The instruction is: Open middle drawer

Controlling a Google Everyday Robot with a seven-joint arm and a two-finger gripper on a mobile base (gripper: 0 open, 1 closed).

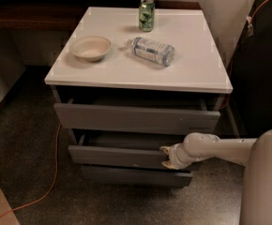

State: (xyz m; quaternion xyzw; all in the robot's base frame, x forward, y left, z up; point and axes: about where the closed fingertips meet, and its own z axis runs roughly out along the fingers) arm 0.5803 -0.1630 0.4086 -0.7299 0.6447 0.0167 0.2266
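Observation:
The middle drawer [117,156] is the mid-sized grey handleless front of three in a white-topped cabinet. It stands pulled out a little, with a dark gap behind its top edge and a small pale scuff at its lower edge. My gripper [166,157], at the end of a pale arm coming in from the right, is at the right end of this drawer front and touches it. The tallest grey front [136,118] above is also pulled out slightly. The smallest front [136,176] sits below, further in.
On the white cabinet top [197,55] stand a green can [147,14], a pale bowl [90,48] and a plastic bottle lying on its side [151,51]. An orange cable [51,172] runs over the speckled floor at the left. My pale body [262,182] fills the lower right.

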